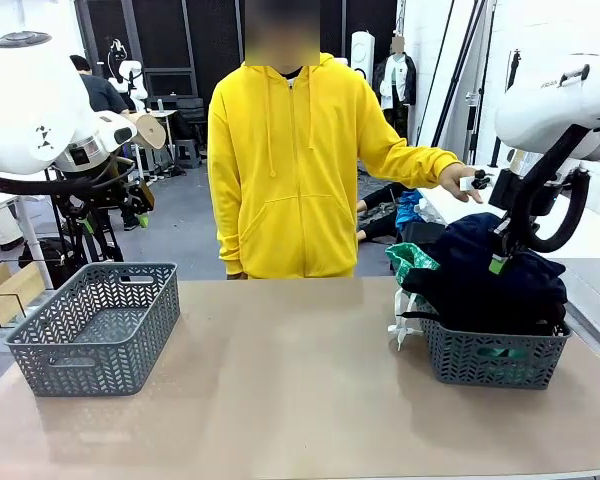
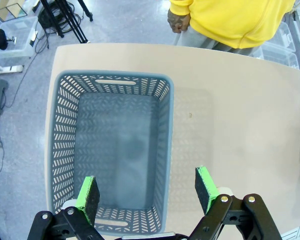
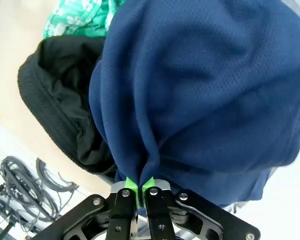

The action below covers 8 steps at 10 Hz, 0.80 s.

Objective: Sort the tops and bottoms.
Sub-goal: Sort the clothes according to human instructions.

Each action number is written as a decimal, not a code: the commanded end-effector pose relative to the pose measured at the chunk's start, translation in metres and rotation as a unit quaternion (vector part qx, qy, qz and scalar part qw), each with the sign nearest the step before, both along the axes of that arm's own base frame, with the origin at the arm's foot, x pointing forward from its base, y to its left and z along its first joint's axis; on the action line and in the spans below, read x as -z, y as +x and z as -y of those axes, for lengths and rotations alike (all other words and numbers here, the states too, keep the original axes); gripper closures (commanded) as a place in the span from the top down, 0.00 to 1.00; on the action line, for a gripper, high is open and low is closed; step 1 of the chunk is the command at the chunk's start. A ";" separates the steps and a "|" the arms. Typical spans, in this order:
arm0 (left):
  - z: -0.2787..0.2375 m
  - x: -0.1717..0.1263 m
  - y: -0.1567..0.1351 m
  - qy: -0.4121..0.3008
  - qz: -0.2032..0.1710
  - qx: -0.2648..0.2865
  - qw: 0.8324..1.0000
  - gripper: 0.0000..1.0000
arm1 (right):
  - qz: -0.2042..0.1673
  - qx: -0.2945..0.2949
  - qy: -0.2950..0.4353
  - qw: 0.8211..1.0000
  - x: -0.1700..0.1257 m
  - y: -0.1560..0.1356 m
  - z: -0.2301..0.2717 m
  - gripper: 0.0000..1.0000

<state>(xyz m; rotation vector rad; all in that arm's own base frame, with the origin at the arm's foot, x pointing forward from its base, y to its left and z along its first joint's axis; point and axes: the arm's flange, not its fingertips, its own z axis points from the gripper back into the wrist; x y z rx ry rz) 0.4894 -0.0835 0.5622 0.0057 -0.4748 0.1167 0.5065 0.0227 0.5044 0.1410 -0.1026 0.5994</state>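
Note:
A heap of tops and bottoms fills the grey basket (image 1: 495, 358) at the table's right. On top lies a navy mesh garment (image 1: 485, 250) (image 3: 200, 90), and my right gripper (image 1: 498, 262) (image 3: 138, 185) is shut on a pinched fold of it. Under it sits a black garment (image 3: 65, 105) (image 1: 500, 295). A bright green garment (image 1: 412, 262) (image 3: 80, 17) with white cords hangs over the basket's left rim. My left gripper (image 2: 146, 192) is open, its green pads (image 2: 87, 196) wide apart above an empty grey basket (image 2: 65, 125) (image 1: 90, 325) at the table's left.
A person in a yellow hoodie (image 1: 290, 160) stands at the far edge, one hand (image 1: 462, 180) stretched out above the right basket. Bare tabletop (image 1: 290, 380) lies between the two baskets.

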 end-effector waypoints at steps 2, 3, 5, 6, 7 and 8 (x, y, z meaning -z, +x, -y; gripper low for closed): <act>-0.001 0.001 -0.002 -0.009 0.006 -0.006 1.000 1.00 | 0.012 0.013 -0.005 1.000 -0.007 0.007 -0.009 0.24; -0.001 0.001 -0.002 -0.009 0.006 -0.006 1.000 1.00 | 0.015 0.011 -0.011 1.000 -0.013 0.006 -0.012 0.43; -0.001 0.001 -0.002 -0.009 0.006 -0.006 1.000 1.00 | 0.022 0.009 -0.025 0.999 -0.027 0.000 -0.019 0.81; -0.001 0.001 -0.002 -0.009 0.006 -0.006 1.000 1.00 | 0.026 0.007 -0.032 0.999 -0.036 -0.003 -0.023 1.00; -0.001 0.001 -0.002 -0.009 0.006 -0.006 1.000 1.00 | 0.030 0.003 -0.035 0.999 -0.045 -0.005 -0.025 1.00; -0.001 0.001 -0.002 -0.009 0.006 -0.006 1.000 1.00 | 0.038 0.000 -0.033 0.999 -0.054 -0.008 -0.026 1.00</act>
